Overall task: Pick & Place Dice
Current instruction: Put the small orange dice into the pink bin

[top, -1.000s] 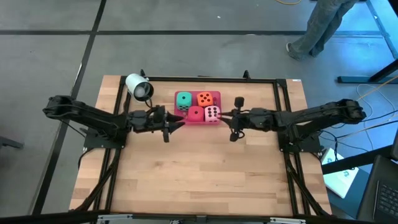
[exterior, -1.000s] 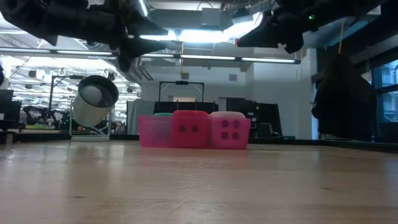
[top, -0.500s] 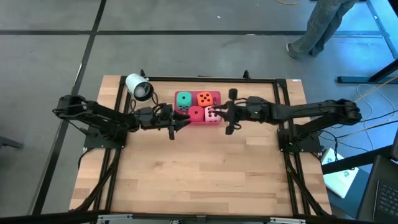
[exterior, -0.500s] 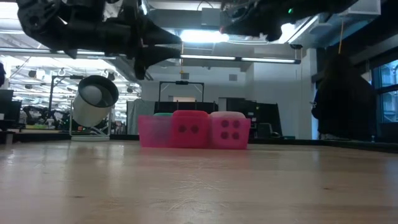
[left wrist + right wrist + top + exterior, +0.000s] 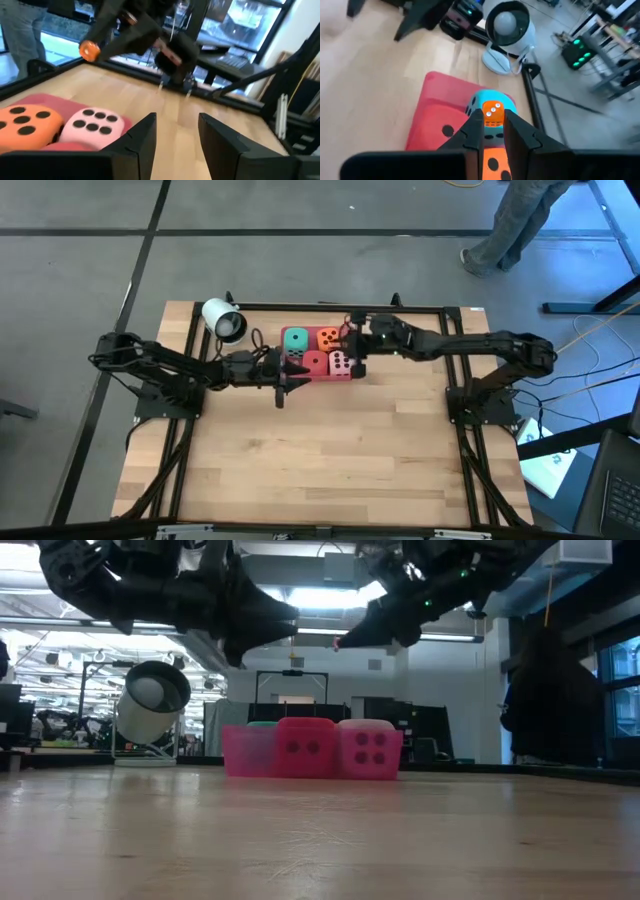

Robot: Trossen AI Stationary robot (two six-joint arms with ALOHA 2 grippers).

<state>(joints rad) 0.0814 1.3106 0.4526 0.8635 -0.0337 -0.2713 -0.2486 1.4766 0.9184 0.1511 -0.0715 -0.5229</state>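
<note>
Four dice stand in a pink tray point(image 5: 350, 352) at the table's far middle: teal point(image 5: 295, 340), orange point(image 5: 328, 338), red point(image 5: 315, 364) and pale pink point(image 5: 341, 363). My right gripper point(image 5: 493, 123) hovers over the orange die, shut on a tiny orange cube with white pips point(image 5: 493, 110). That cube also shows in the left wrist view point(image 5: 90, 50). My left gripper point(image 5: 177, 132) hangs level just left of the red die, above the table. It is open, with nothing between its fingers. My right gripper pinches the tiny orange cube by two opposite sides point(image 5: 487, 111), at the free ends of its two fingers. The fingers come from the table's right, slanting a little downward. The cube is lifted clear, above the dice in the tray.
A white round device on a stand point(image 5: 223, 320) sits on the table left of the tray. A dark frame rail point(image 5: 340, 307) runs along the table's far edge. Bare wood point(image 5: 320, 450) fills the near half. A person point(image 5: 520, 220) stands on the floor beyond.
My right gripper has swung toward the table's left and far edge with the tiny cube, from beside the pale pink die to over the orange die. My left gripper has edged toward the tray.
</note>
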